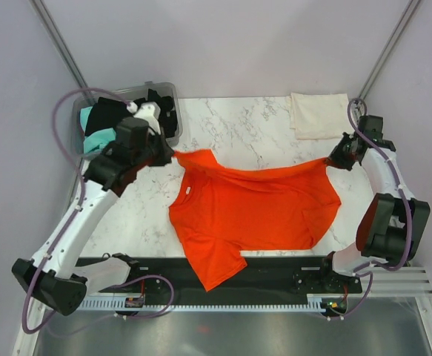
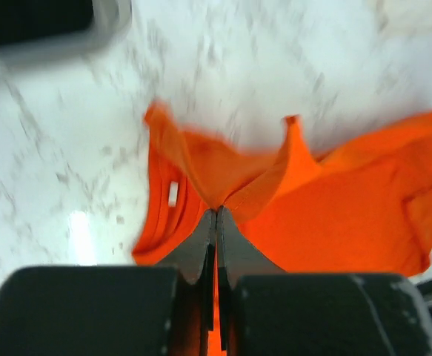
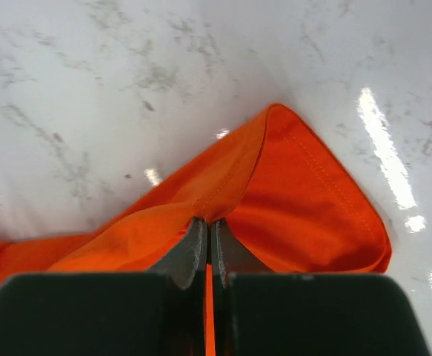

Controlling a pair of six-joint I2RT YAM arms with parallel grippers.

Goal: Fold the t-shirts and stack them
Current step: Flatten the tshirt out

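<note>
The orange-red t-shirt point(image 1: 253, 208) is spread across the marble table, its lower sleeve hanging over the front edge. My left gripper point(image 1: 170, 156) is shut on its far-left corner near the collar, seen in the left wrist view point(image 2: 216, 211) pinching the orange cloth point(image 2: 334, 215). My right gripper point(image 1: 334, 160) is shut on the far-right corner, seen in the right wrist view point(image 3: 209, 221) with the cloth point(image 3: 297, 200) bunched at the fingertips. A folded cream-white t-shirt point(image 1: 319, 115) lies at the back right. Black point(image 1: 112, 113) and teal point(image 1: 97, 139) t-shirts lie in the bin.
The clear grey plastic bin point(image 1: 167, 93) stands at the back left, partly under my left arm. A black rail point(image 1: 275, 271) runs along the table's front edge. Grey walls close in both sides.
</note>
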